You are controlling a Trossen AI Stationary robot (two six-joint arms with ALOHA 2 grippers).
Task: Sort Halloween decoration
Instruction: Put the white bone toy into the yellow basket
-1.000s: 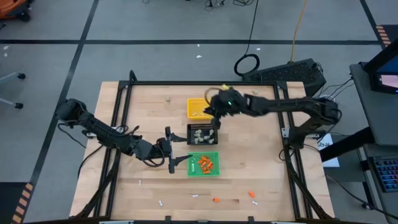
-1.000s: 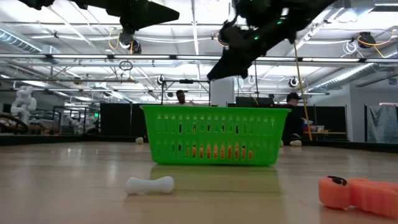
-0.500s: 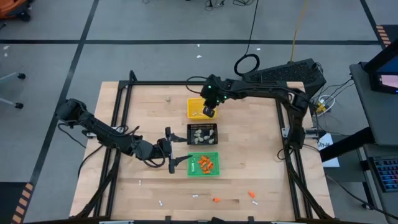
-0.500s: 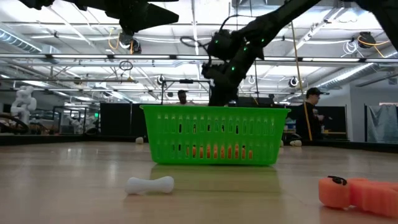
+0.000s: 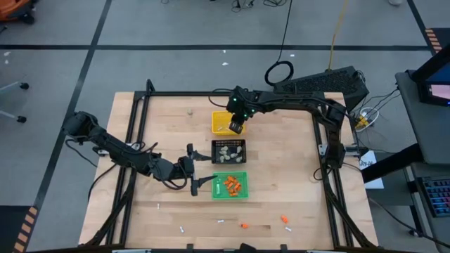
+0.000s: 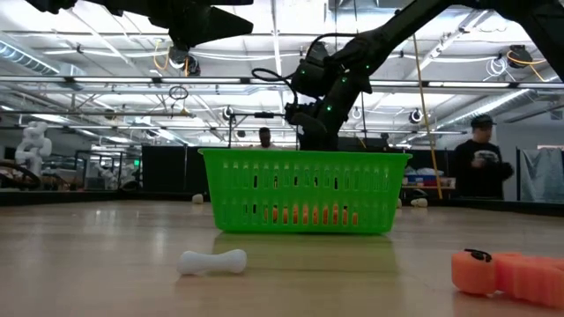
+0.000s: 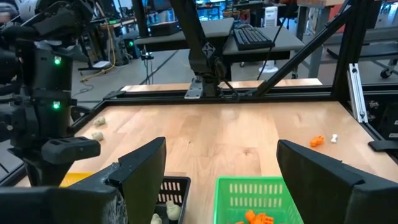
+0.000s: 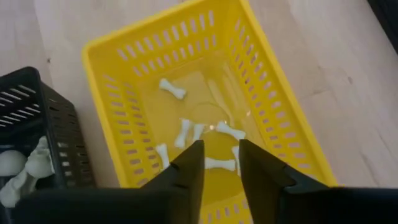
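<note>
Small white plastic bones [image 8: 221, 129] lie directly beneath my right tool [image 8: 219, 163], inside the yellow slotted plastic tray [image 8: 290, 134]. My tool has just parted narrowly and holds nothing, so that piece is sorted.

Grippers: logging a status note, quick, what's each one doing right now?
Left gripper: open, empty, beside the green tray.
Right gripper: above the yellow tray, parted a little, nothing between its fingers.
</note>
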